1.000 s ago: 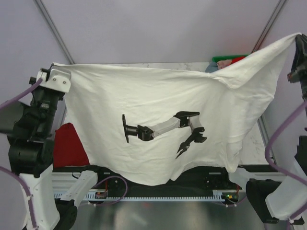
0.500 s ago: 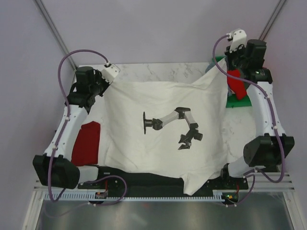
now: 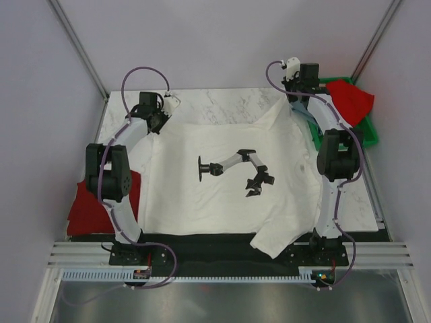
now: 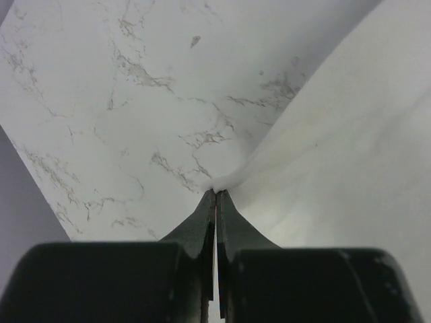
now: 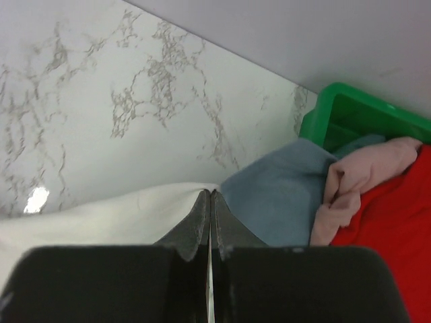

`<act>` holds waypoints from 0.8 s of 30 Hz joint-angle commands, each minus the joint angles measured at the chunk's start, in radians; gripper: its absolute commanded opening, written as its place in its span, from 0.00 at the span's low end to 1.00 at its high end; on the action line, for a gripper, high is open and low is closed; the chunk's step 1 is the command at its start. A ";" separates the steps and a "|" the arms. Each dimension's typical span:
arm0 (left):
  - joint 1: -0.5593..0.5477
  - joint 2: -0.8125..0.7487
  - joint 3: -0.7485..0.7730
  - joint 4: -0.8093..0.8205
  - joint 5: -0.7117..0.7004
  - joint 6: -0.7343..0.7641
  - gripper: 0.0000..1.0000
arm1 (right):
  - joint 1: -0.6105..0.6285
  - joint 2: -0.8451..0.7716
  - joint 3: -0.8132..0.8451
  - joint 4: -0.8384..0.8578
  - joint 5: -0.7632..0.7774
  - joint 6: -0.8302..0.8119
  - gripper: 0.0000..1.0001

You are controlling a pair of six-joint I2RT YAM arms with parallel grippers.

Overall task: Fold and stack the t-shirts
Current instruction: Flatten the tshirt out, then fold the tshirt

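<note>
Whereas 1 s back the white tee [image 3: 195, 202] hung stretched in mid-air btwn raised arms, it's now laid flat on the table [image 3: 222, 99], print [image 3: 236, 168] up, arms reached out to its far edge. L gripper [image 4: 215, 198] is pinched tight on the far-left corner, R gripper [image 5: 210, 198] likewise on the far-right corner next to the bin [image 5: 350, 101]; red tee [image 3: 84, 205] sits just left of the white one. Long axis runs approx L-R, held edge pointing away from the robot, near-right flap spilling over the table's near edge; collar end – can't tell.
</note>
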 commanded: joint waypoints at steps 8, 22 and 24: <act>0.041 0.266 0.408 0.063 -0.103 -0.057 0.02 | 0.025 0.272 0.405 0.100 0.112 0.012 0.00; 0.053 0.346 0.559 0.054 -0.092 -0.050 0.02 | 0.043 0.298 0.467 0.190 0.141 -0.011 0.00; 0.053 0.291 0.499 0.054 -0.059 -0.044 0.02 | 0.046 0.219 0.348 0.174 0.141 -0.027 0.00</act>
